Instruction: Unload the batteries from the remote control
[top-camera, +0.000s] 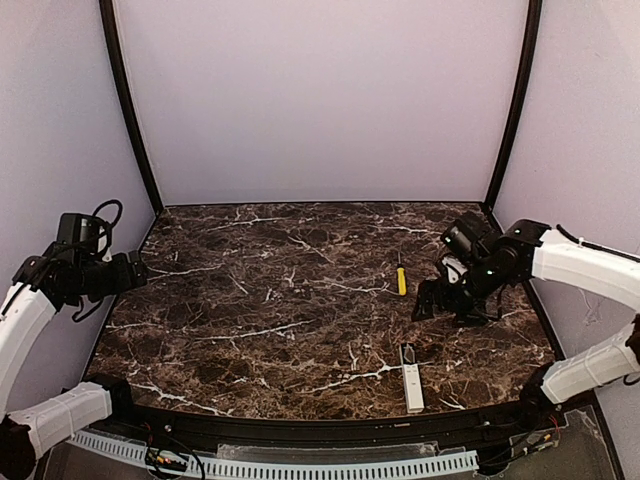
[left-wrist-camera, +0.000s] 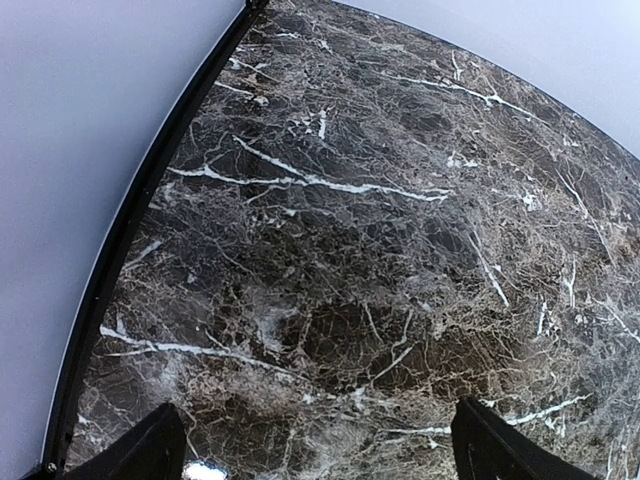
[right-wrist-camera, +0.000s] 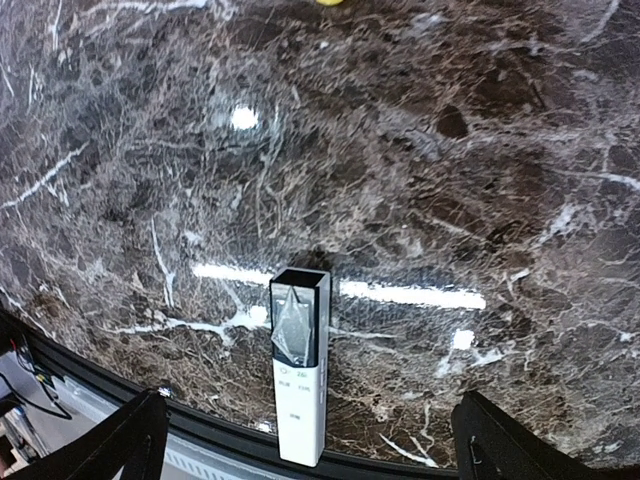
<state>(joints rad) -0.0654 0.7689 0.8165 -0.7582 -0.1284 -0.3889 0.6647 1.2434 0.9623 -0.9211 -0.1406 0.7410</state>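
plainly wide apart and empty, left fingers (left-wrist-camera: 140, 452) over the marble table (left-wrist-camera: 350, 250), right fingers (right-wrist-camera: 130, 440) above the remote control (right-wrist-camera: 299, 380)

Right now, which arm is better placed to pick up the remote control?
Right. The right pincer, open, hovers close to the remote control; the left pincer is far off at the table's left edge.

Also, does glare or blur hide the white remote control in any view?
Right wrist: bright streaks on the glossy dark marble table, yet the long white remote control with a dark end is sharp. Top external: it is small but clear. Left wrist: table edge bends.
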